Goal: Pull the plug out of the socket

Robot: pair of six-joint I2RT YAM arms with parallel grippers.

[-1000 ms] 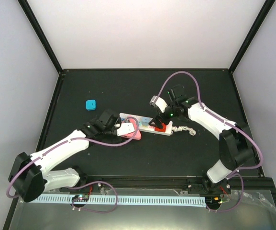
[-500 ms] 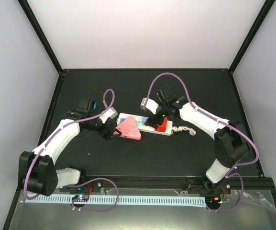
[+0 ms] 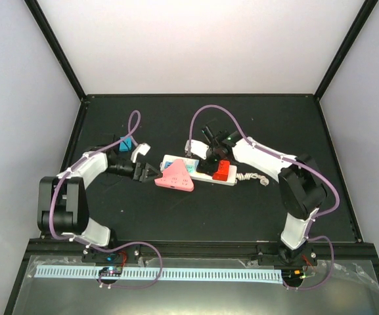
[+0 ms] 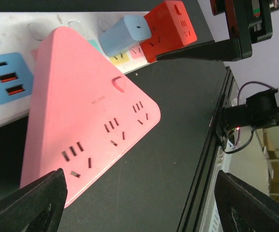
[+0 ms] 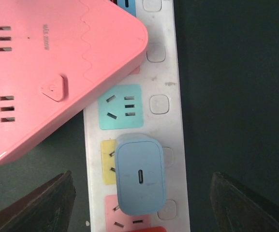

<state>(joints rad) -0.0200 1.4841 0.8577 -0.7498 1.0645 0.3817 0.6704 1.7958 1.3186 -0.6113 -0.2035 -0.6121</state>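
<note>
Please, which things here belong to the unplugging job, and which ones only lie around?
Job: white socket strip; pink triangular adapter, blue charger and red cube adapter sitting on it.
Lying about: small teal block, left of the strip.

The socket is smooth, scuffed white plastic.

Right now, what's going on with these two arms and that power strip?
Two arms are working at a white power strip. The left gripper, open, faces the pink triangular adapter. The right gripper, open, hovers over the light blue charger beside a red adapter. Neither grips anything, and all three sit on the strip.
</note>
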